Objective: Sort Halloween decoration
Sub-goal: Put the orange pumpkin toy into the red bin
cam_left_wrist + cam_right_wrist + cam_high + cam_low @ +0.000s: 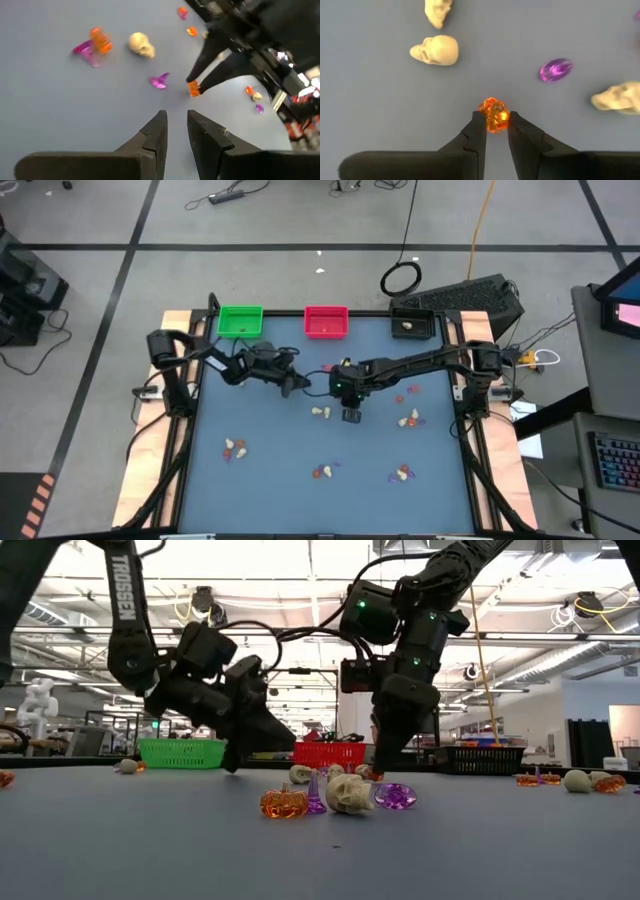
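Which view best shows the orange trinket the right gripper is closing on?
The right wrist view: the orange trinket sits large between the right gripper fingertips, on the table. The left wrist view shows it small at those fingertips. In the low view the gripper mostly hides it; in the high view I can't make it out.

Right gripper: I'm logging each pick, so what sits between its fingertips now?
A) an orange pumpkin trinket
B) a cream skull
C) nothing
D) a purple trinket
A: in the right wrist view the orange pumpkin trinket sits between the tips of the right gripper, while the cream skull and the purple trinket lie apart on the table.
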`<state>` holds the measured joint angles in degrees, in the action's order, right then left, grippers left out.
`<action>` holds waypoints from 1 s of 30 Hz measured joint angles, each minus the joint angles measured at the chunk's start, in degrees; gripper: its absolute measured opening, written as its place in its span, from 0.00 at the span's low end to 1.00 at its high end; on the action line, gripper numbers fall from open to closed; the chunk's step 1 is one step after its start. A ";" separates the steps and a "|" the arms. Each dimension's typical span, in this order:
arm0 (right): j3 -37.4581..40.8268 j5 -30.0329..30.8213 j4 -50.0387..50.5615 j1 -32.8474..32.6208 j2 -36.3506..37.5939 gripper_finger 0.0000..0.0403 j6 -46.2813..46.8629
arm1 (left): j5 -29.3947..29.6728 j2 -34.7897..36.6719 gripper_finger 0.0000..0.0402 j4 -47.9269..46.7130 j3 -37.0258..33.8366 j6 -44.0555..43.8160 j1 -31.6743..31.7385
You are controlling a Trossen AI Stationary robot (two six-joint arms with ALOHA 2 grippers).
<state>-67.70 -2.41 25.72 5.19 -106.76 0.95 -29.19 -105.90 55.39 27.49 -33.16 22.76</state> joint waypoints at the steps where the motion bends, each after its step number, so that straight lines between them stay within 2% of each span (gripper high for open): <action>1: 0.00 0.40 -0.35 0.00 0.00 0.15 -0.26 | 0.01 -0.57 0.20 0.98 0.07 -0.95 0.01; 7: 0.00 1.07 -2.60 0.00 0.01 0.12 -2.03 | -1.13 -1.83 0.21 0.56 2.38 1.26 -2.06; 11: 0.00 1.09 -4.36 0.00 0.02 0.08 -2.64 | -1.17 -1.84 0.25 0.22 3.81 2.12 -3.11; 19: -0.02 1.29 -4.56 -0.03 0.02 0.04 -3.30 | -0.98 -1.70 0.29 -8.48 5.69 5.28 -4.38; 25: -0.02 0.92 -1.31 -1.29 0.26 0.05 -1.83 | -0.96 -1.67 0.28 -10.52 7.13 1.42 -4.70; 30: 0.46 0.85 -4.74 -2.05 -0.97 0.02 -1.68 | -1.23 -1.53 0.21 -17.57 9.96 0.99 -4.00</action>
<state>-67.25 -1.56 20.97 3.14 -107.73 -0.73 -30.42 -107.43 37.82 37.45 -32.17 18.76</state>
